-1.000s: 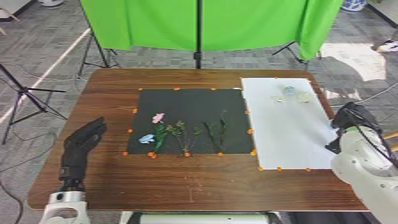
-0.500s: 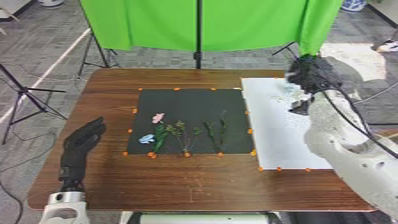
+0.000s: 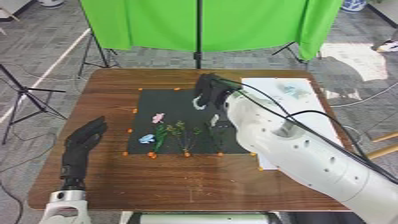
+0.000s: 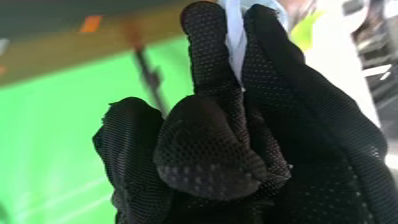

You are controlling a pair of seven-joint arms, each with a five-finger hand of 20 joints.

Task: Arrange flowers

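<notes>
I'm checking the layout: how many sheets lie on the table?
2: a black sheet in the middle, under the pink flower, and a white sheet on its right, partly hidden by the right arm.

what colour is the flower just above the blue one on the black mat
Pink, best seen in the head view.

The mat (image 3: pixel 149 107) and sheet (image 3: pixel 263 84) are partly hidden by the right hand (image 3: pixel 211 90) and arm (image 3: pixel 306 160). In the wrist view, the white thing (image 4: pixel 236 42) is cut off and blurred.
</notes>
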